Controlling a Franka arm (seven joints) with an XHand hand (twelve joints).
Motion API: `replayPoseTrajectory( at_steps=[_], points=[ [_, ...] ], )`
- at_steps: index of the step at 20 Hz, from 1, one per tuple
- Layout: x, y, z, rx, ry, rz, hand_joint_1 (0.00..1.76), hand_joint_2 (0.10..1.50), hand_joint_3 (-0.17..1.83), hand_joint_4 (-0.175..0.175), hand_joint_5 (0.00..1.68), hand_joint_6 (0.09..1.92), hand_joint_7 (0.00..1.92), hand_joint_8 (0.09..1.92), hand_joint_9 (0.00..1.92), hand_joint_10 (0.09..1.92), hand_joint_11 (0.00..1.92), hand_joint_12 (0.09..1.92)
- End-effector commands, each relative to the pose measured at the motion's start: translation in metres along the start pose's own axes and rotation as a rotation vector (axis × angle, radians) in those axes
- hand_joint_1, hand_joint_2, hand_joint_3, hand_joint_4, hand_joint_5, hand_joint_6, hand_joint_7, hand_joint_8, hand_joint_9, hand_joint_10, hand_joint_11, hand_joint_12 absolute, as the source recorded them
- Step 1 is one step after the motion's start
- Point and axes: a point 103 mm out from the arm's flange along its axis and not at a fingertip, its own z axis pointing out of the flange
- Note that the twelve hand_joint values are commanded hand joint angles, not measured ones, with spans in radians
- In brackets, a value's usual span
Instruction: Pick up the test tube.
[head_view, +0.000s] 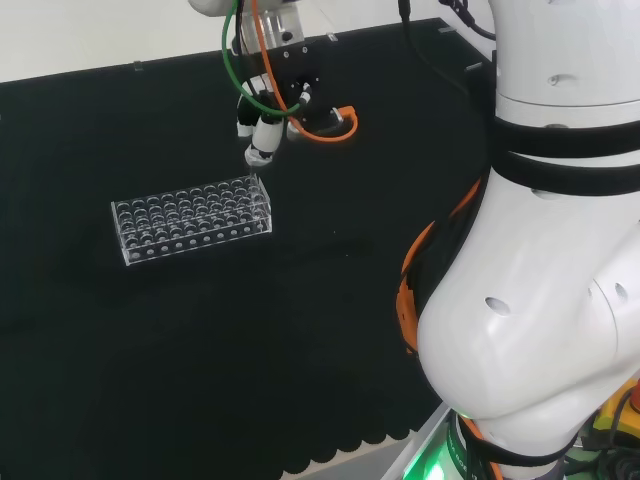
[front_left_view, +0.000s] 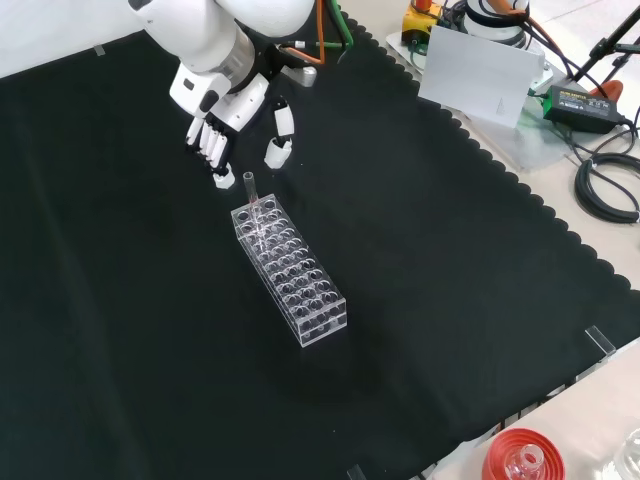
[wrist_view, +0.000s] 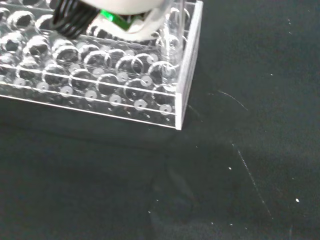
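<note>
Black cloth covers the bench where the robot's black and white hand (front_left_view: 222, 128), fingers partly curled and empty, hovers just beyond the clear glass test tube (front_left_view: 250, 190) standing upright in the end of a clear plastic rack (front_left_view: 290, 272), the pickup not yet begun.

In the wrist view the rack (wrist_view: 100, 75) is cut off and blurred white fingers (wrist_view: 125, 12) cover it

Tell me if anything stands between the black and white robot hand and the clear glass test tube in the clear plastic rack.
Nothing visible does. The black and white hand hangs open above the far end of the clear plastic rack, where the clear glass test tube stands upright, with bare black cloth between them.
</note>
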Motion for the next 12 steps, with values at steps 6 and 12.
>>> replayPoseTrajectory(
  at_steps=[6,12],
  points=[
    [0.004,-0.004,0.017,-0.005,0.053,0.003,1.06,0.6,0.7,-0.122,0.44,0.83,0.75,0.83,0.62,0.89,0.31,1.48],
    [0.013,0.002,0.019,-0.011,0.06,-0.013,1.09,0.6,0.71,-0.134,0.5,0.87,0.83,0.83,0.67,0.87,0.35,1.47]
  ],
)
